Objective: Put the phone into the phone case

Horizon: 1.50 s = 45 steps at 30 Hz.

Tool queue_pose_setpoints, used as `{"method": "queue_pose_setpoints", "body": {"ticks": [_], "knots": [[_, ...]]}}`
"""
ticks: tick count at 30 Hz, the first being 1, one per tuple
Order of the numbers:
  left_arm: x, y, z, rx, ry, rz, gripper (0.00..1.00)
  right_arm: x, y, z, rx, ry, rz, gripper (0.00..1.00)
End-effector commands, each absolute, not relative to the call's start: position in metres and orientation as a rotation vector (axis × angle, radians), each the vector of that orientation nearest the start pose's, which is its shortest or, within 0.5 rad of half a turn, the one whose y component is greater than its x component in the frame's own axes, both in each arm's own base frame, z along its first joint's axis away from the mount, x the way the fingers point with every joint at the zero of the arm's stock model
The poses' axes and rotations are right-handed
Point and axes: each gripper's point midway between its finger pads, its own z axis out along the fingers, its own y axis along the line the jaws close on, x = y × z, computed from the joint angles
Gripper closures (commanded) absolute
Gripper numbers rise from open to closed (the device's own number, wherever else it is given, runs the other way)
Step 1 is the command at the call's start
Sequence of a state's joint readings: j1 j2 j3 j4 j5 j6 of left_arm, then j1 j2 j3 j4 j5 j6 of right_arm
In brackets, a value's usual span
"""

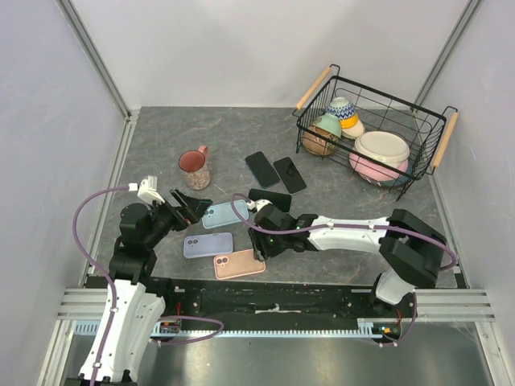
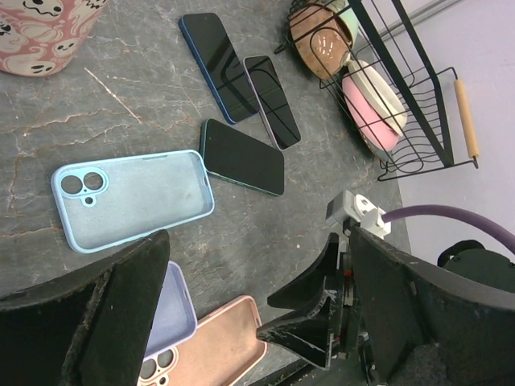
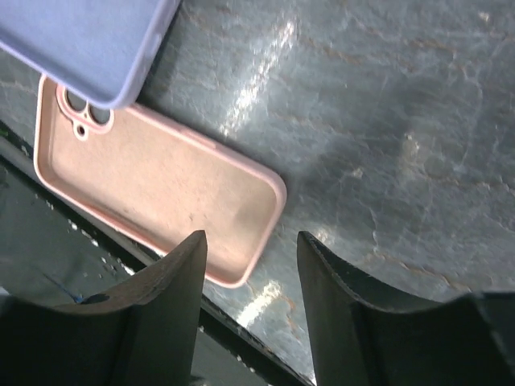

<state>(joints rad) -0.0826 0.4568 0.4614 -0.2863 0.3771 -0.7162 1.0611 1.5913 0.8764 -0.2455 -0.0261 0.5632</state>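
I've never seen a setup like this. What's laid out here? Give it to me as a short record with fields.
phones: blue-edged phone, slim phone, near phone; all bare, screens up
empty cases: light blue case, pink case; both open side up
third case: lavender case; contents cannot be told
left gripper: open, holding nothing, beside the light blue case
right gripper: open, holding nothing, over the pink case's end
also there: mug, wire basket holding bowls
surface: grey table
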Motion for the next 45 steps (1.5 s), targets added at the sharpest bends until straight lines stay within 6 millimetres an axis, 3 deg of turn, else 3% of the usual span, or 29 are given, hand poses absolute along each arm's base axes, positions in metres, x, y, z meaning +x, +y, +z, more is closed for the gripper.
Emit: {"method": "queue_pose_setpoints", "body": {"ticks": [1, 8, 15, 23, 25, 31, 39, 45], "knots": [[0.227, -0.116, 0.208, -0.331, 1.889, -0.955, 0.0, 0.172, 0.344, 0.041, -0.58, 2.569, 0.566, 0.47], [0.226, -0.116, 0.201, -0.334, 1.89, -0.959, 0.0, 0.179, 0.335, 0.035, -0.567, 2.585, 0.433, 0.54], [0.229, -0.117, 0.194, -0.346, 1.917, -0.961, 0.0, 0.173, 0.338, 0.029, -0.623, 2.598, 0.419, 0.62], [0.227, -0.118, 0.19, -0.343, 1.926, -0.967, 0.0, 0.171, 0.341, 0.02, -0.647, 2.619, 0.417, 0.86], [0.227, -0.118, 0.188, -0.343, 1.93, -0.963, 0.0, 0.173, 0.338, 0.017, -0.637, 2.622, 0.39, 0.97], [0.226, -0.109, 0.18, -0.361, 1.965, -0.89, 0.0, 0.189, 0.314, 0.032, -0.557, 2.591, 0.327, 1.0], [0.227, -0.111, 0.178, -0.344, 1.979, -0.892, 0.02, 0.215, 0.237, 0.05, -0.408, 2.558, 0.15, 1.0], [0.229, -0.117, 0.17, -0.348, 1.991, -0.941, 0.02, 0.216, 0.221, 0.055, -0.365, 2.551, 0.159, 1.0]]}}
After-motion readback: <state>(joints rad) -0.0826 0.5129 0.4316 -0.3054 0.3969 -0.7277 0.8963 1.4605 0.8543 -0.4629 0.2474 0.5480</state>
